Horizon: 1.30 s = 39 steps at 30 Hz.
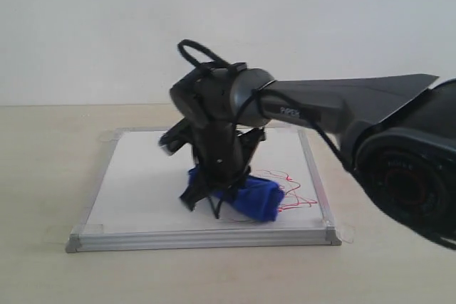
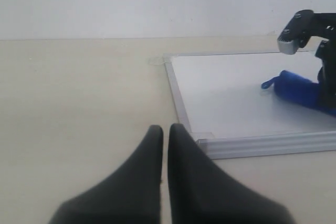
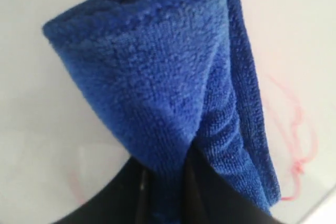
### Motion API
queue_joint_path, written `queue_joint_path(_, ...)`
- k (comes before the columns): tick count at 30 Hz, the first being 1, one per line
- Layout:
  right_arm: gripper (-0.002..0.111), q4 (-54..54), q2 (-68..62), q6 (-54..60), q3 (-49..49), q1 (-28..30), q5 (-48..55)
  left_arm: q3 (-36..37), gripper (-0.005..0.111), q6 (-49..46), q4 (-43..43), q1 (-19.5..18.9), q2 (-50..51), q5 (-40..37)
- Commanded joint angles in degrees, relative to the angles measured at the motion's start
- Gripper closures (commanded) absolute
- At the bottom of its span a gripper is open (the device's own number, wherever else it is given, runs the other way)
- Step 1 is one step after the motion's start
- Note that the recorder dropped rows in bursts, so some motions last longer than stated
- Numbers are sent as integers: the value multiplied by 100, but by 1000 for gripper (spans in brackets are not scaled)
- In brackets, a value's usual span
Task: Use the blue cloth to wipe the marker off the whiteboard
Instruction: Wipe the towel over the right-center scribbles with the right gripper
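While the right claw grips a fold of the blue cloth tight on the whiteboard, red marker shows just beside it (towards the right edge). Dragging may tug the cloth free. The left claw sits closed, empty, above the worktop.

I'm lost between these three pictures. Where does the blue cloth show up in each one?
Exterior view: the blue cloth sits low in the middle, on the whiteboard, held by the right gripper.
Left wrist view: near the picture's right edge, on the board.
Right wrist view: it fills most of the picture.
Shared landmark: the whiteboard's white surface under the cloth.
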State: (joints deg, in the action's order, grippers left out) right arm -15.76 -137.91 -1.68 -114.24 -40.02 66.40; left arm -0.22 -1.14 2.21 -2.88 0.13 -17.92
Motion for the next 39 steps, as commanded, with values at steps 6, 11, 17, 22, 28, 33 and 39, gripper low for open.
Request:
queue_joint_path(6,109,1208,-132,123,90,532,356,22,103,30,12,11,-13,33)
queue_joint_path(11,109,2150,-132,842,90,-125,-342,22,103,30,12,11,-13,33)
queue_joint_path(17,109,2186,-132,1621,90,-735,-912,22,103,30,12,11,-13,33)
queue_joint_path(22,109,890,-132,963,90,-501,-827,22,103,30,12,11,-13,33)
queue_joint_path(28,109,-353,-132,-277,90,293,-370,22,103,30,12,11,-13,33)
queue_joint_path(33,109,378,-78,-293,90,684,-147,22,103,30,12,11,-13,33)
queue_joint_path(39,109,1753,-78,1299,90,307,-448,22,103,30,12,11,-13,33)
